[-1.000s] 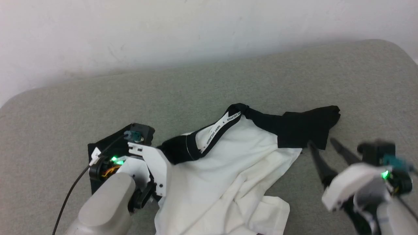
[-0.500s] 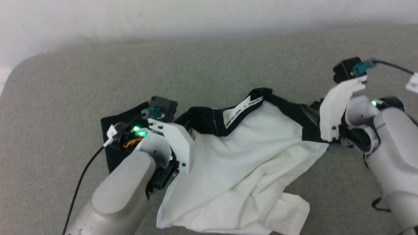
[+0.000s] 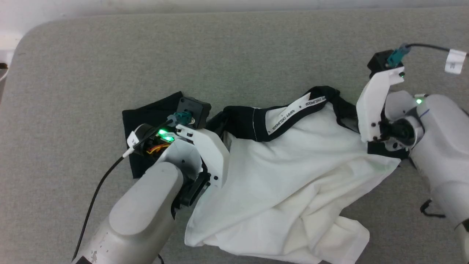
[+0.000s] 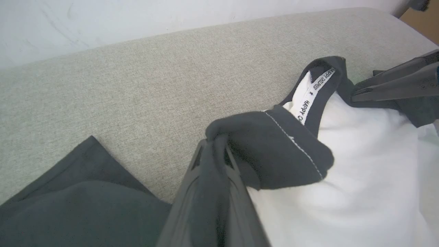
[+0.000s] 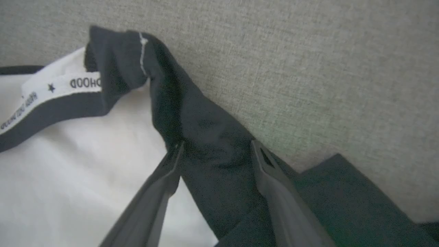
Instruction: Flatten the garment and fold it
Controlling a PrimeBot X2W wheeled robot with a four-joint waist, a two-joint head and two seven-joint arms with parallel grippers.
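One soft T-shirt with a white body and black sleeves, shoulders and collar lies rumpled across the middle of the grey fabric-covered desk, its white hem bunched toward the near edge. It looks light and limp, and will likely sag and crease wherever it is unsupported, so the two shoulders seem the best holds for pulling it flat. Farther back, the left tool is pressed together, pinching black shoulder cloth beside the collar. The right tool is spread astride the other black shoulder, not gripping. Count: one shirt, one white printed neck tape, two sleeves, the left black sleeve and the right black sleeve, and two tools.
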